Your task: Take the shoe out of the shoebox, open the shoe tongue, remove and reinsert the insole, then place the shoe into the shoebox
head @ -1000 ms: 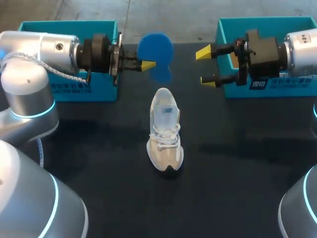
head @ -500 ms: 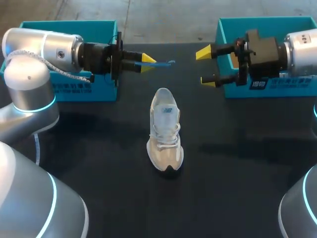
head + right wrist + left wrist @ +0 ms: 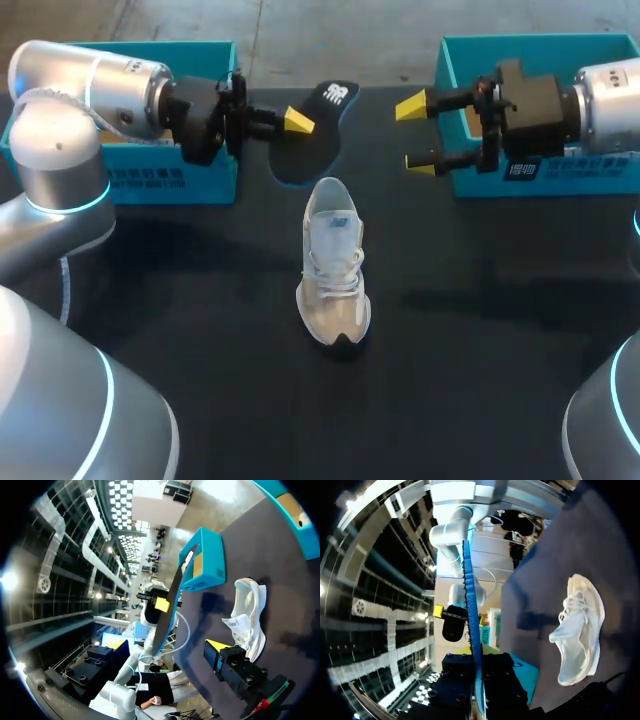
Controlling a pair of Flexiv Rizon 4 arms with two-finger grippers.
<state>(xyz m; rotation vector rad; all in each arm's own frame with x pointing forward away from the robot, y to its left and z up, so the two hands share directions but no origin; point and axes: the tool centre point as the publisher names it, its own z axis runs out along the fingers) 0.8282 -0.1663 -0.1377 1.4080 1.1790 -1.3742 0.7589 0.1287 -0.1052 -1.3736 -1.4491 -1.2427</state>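
A white sneaker (image 3: 335,265) stands on the black table at the middle, toe toward the near edge. Behind it my left gripper (image 3: 297,120) is shut on the insole (image 3: 318,140), held in the air with its dark printed face up. In the left wrist view the insole (image 3: 470,605) shows edge-on as a blue strip rising from between the fingers, with the sneaker (image 3: 577,630) off to one side. My right gripper (image 3: 415,135) hangs open and empty to the right of the insole. From the right wrist view the insole (image 3: 172,605) stands beyond the sneaker (image 3: 247,617).
A teal shoebox (image 3: 140,47) sits at the back left under my left arm. A second teal shoebox (image 3: 540,42) sits at the back right under my right arm. Dark tabletop (image 3: 330,400) lies in front of the sneaker.
My left wrist has rolled, turning the insole from blue face up, through edge-on, to dark face up. The right arm and the sneaker have stayed still.
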